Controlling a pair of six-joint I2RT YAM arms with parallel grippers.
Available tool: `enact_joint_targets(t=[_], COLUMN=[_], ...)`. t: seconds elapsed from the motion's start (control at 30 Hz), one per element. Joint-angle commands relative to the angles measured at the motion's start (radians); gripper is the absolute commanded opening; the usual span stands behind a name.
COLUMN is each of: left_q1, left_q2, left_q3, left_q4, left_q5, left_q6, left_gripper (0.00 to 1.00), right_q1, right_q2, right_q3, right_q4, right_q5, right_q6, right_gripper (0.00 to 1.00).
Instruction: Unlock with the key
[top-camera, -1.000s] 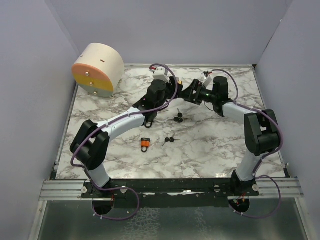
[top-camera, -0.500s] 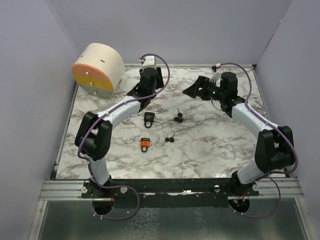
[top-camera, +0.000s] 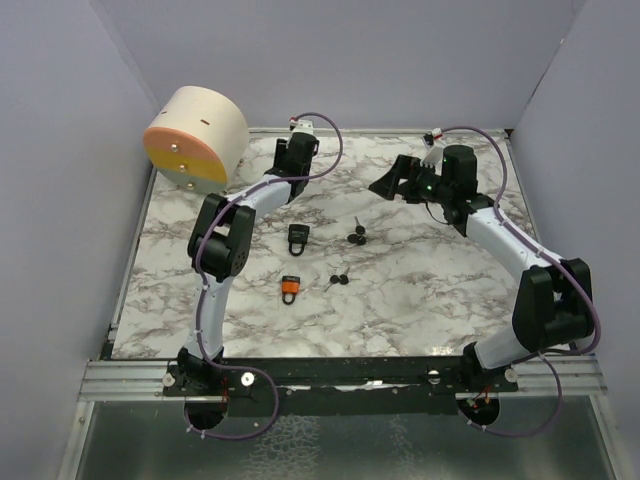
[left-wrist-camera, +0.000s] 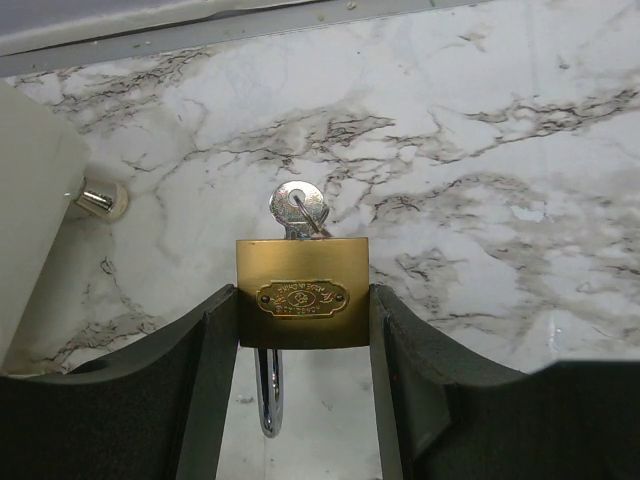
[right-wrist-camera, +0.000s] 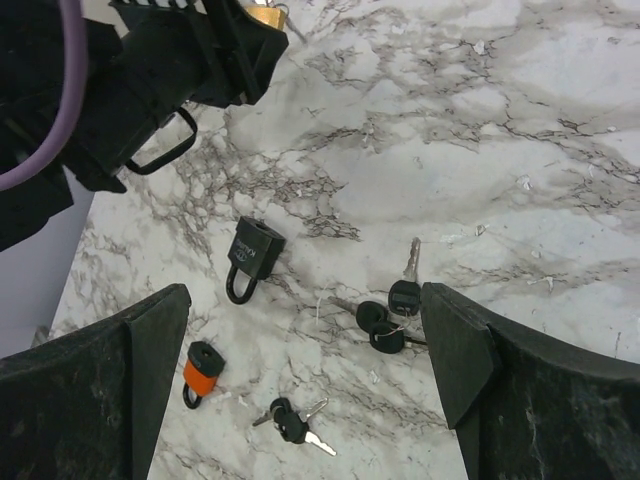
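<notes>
My left gripper (left-wrist-camera: 302, 322) is shut on a brass padlock (left-wrist-camera: 302, 300), one finger on each side of its body. A silver key (left-wrist-camera: 297, 207) sticks out of the padlock's far end, and a chrome shackle (left-wrist-camera: 268, 395) hangs from its near end. In the top view the left gripper (top-camera: 291, 166) is at the back of the table, near the cream drum, and the padlock is hidden by the arm. My right gripper (top-camera: 386, 181) hovers open at the back right with nothing between its fingers (right-wrist-camera: 150, 330). Its wrist view shows the brass padlock (right-wrist-camera: 265, 14) at the top edge.
A black padlock (top-camera: 298, 235) lies mid-table, with an orange-and-black padlock (top-camera: 290, 288) nearer to me. Two bunches of black-headed keys (top-camera: 356, 236) (top-camera: 340, 280) lie to their right. A cream and orange drum (top-camera: 195, 138) stands at the back left. Purple walls close in the marble table (top-camera: 430, 290).
The two grippers, close together a second ago, have parted. My left arm carried the brass padlock back and left, its elbow folding up. My right arm pulled back to the right.
</notes>
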Motion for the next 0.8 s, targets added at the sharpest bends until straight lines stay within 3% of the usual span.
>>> enact_joint_targets(t=[0.0, 0.77], left_q1=[0.013, 0.016], left_q2=[0.058, 0.174], left_q3=[0.124, 0.136], left_q4=[0.011, -0.003], left_q5=[-0.05, 0.206], left_q6=[0.08, -0.088], left_gripper=[0.0, 0.0], right_q1=[-0.002, -0.006], right_q2=[-0.034, -0.029], right_q3=[0.011, 0.014], right_q4=[-0.019, -0.014], right_q5=[0.025, -0.03], right_q6=[-0.024, -0.023], right_gripper=[0.99, 0.99])
